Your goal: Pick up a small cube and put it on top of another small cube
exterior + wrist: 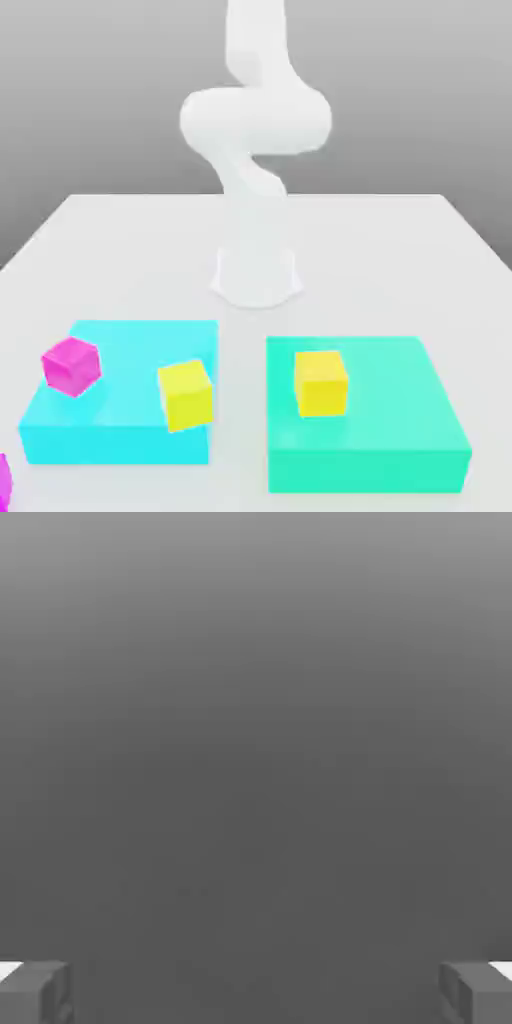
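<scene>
Wide apart: the pincer [256, 992], its two grey fingers at the lower left and lower right corners of the hand view, both cut by the bottom edge. Behind them, plain grey shading; what surface it belongs to, cannot tell.

Exterior view next. White arm [255, 120], one, upright at top centre, cut off by the top edge; its base stands on the pale table [350, 250].

Lower left of frame: cyan slab [120, 395]. Lower right: green slab [380, 420]. Slabs, two, with a strip of table between them.

Small cubes, three in full. Magenta cube [71, 367] on the cyan slab, towards its left side, turned so a corner faces the camera. Yellow cube [186, 396] at the same slab's near right corner, bright, sides leaning in the picture; its lower part overlaps the slab's front edge, and whether it overhangs is hard to make out. Orange-yellow cube [321, 384] on the green slab, left of its middle, nearly square to the camera, top lighter than the front.

Also one magenta piece [4, 484], lower left corner, mostly cut off by the frame; full shape unclear. Cubes all sit apart, none stacked. Which is to be lifted, cannot tell.
</scene>
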You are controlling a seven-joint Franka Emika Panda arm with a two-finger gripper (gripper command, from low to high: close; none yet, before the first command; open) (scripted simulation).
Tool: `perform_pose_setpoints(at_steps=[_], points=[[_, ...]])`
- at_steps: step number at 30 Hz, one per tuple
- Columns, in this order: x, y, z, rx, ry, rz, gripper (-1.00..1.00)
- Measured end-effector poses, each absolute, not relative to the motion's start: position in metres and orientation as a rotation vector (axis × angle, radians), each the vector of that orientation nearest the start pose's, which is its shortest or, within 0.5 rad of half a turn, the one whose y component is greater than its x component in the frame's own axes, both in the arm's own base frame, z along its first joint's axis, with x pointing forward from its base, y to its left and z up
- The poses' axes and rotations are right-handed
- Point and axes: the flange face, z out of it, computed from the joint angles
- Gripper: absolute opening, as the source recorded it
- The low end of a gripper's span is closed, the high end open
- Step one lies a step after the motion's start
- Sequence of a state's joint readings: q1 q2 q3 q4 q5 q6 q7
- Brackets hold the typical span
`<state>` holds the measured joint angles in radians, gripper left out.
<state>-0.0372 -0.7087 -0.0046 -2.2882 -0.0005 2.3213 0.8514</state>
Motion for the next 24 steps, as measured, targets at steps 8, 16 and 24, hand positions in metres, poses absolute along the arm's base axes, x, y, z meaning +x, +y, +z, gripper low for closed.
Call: perform_pose_setpoints(at_steps=[8, 16, 24], points=[[0.464, -0.086, 0.589, -2.33, 1.588, -0.724, 0.0], [0.511, -0.168, 0.47, -2.155, 1.998, -0.487, 0.0], [0.514, -0.252, 0.333, -1.898, 2.384, -0.244, 0.0]])
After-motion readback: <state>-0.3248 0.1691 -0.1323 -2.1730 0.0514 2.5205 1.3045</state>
